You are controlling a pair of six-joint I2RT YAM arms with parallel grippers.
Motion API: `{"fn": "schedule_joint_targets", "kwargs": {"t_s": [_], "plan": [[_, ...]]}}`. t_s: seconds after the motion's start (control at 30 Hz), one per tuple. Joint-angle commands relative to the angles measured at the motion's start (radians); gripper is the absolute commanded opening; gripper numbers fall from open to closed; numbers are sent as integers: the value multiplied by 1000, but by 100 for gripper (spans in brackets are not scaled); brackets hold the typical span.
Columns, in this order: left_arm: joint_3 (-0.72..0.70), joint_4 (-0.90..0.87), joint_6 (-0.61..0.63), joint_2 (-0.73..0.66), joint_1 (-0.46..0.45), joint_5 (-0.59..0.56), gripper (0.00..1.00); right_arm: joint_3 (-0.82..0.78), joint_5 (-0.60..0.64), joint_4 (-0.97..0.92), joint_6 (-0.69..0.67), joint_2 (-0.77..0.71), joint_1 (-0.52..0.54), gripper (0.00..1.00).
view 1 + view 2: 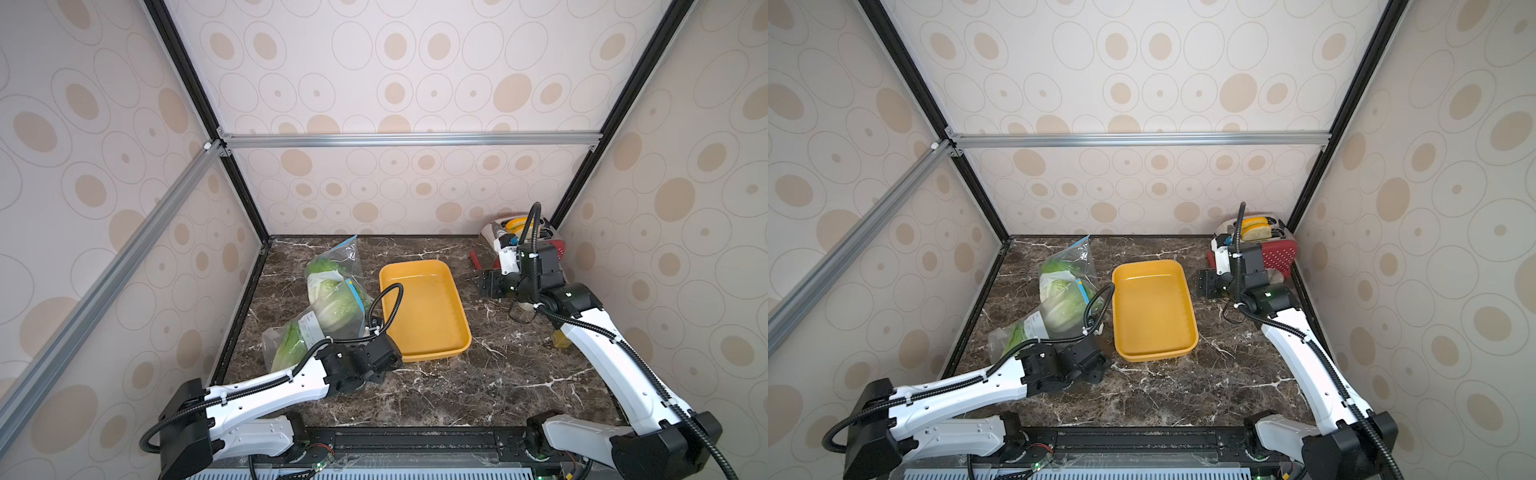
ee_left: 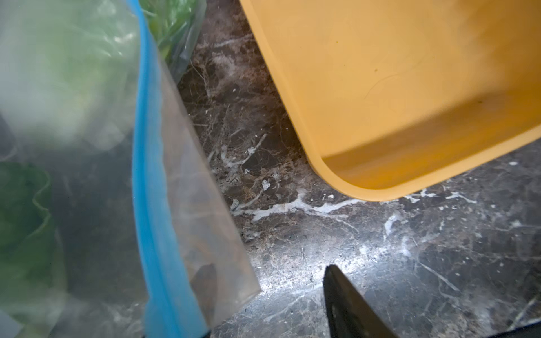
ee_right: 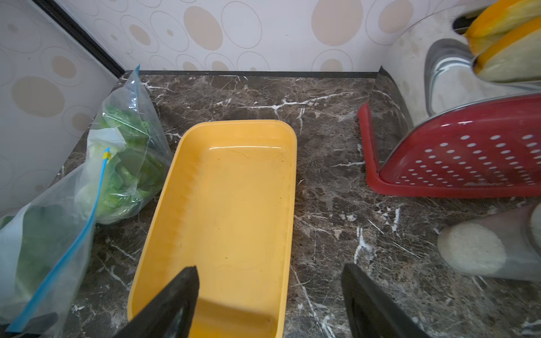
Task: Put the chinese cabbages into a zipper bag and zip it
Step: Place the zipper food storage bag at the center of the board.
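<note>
A clear zipper bag (image 1: 332,291) (image 1: 1059,299) lies along the left side of the marble table in both top views. The chinese cabbages (image 1: 336,303) (image 3: 126,175), green-leaved with pale bases, are inside it. A blue zip strip (image 2: 149,175) runs along the bag's edge, and a yellow slider (image 3: 106,155) sits at its far end. My left gripper (image 2: 268,275) is at the bag's near corner with its jaws apart. One finger shows dimly through the plastic and grips nothing. My right gripper (image 3: 269,278) (image 1: 488,282) stands open over the table's right side, empty.
An empty yellow tray (image 1: 415,264) (image 3: 234,124) sits just right of the bag. A red toaster (image 1: 1275,253) with bread slices stands in the back right corner. A pale cylinder (image 3: 483,248) lies near the right gripper. Patterned walls close three sides.
</note>
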Motion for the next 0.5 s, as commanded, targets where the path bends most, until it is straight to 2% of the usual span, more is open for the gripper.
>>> {"fn": "schedule_joint_targets", "kwargs": {"t_s": [0.0, 0.07, 0.17, 0.23, 0.3, 0.4, 0.47], "plan": [[110, -46, 56, -68, 16, -55, 98, -19, 133, -32, 7, -26, -27, 87], [167, -91, 104, -85, 50, -100, 99, -39, 235, -37, 22, -34, -49, 91], [235, -107, 199, -104, 173, -187, 99, -121, 334, 17, 48, -68, -107, 100], [247, -89, 234, -125, 301, -257, 99, -190, 397, 58, 64, -89, -142, 100], [215, -13, 275, -165, 468, -261, 99, -257, 439, 91, 70, -98, -175, 100], [92, 145, 340, -202, 697, -256, 99, -346, 491, 141, 67, -93, -214, 100], [16, 207, 314, -186, 859, -245, 99, -419, 530, 206, 42, -84, -224, 100]]}}
